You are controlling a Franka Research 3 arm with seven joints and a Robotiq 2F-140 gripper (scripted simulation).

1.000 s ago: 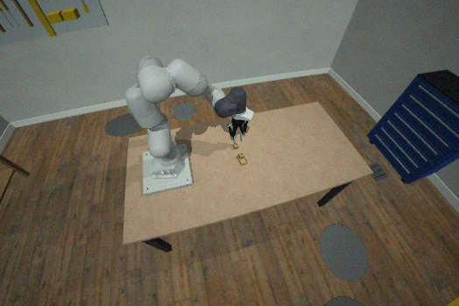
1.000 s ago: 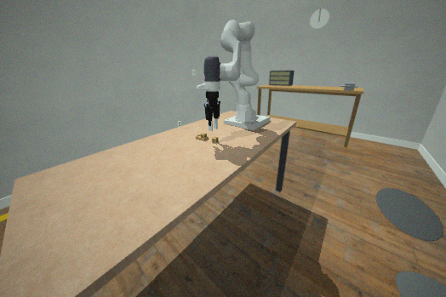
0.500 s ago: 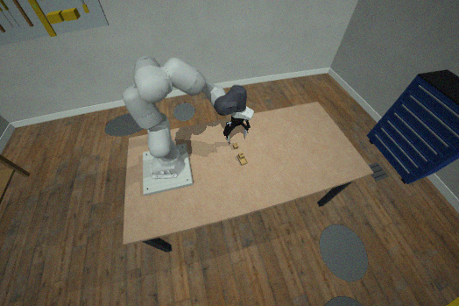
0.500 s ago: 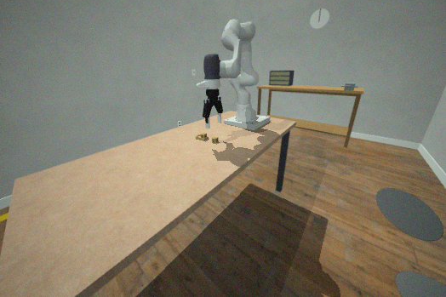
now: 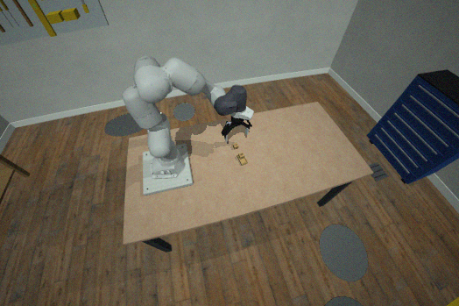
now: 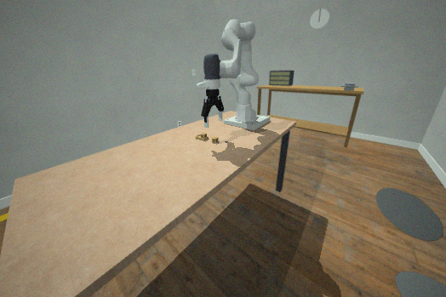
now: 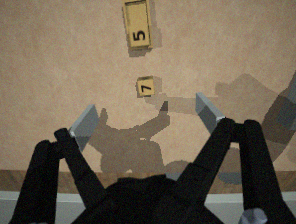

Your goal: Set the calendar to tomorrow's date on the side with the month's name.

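A small yellow cube [image 5: 235, 146] [image 6: 214, 140] [image 7: 145, 87] lies loose on the table, just off one end of the tray, a dark 7 on its top face. The small yellow tray [image 5: 243, 162] [image 6: 197, 137] [image 7: 137, 15] lies on the table; a second cube [image 5: 240, 156] [image 6: 204, 135] [image 7: 139, 36] sits at its end nearer the loose cube, a dark 5 on top. The tray's other part shows no cube. Both digits look turned sideways in the wrist view. The month's name cannot be read. My gripper [image 5: 236, 138] [image 6: 214, 122] [image 7: 145, 107] is wide open and empty, above the table near the loose cube.
The arm's white base plate [image 5: 167, 184] [image 6: 260, 122] stands on the table [image 5: 280, 167] [image 6: 128, 183]. The gripper's shadow falls beside the loose cube. A blue drawer cabinet [image 5: 420, 129] stands on the floor beyond the table's end.
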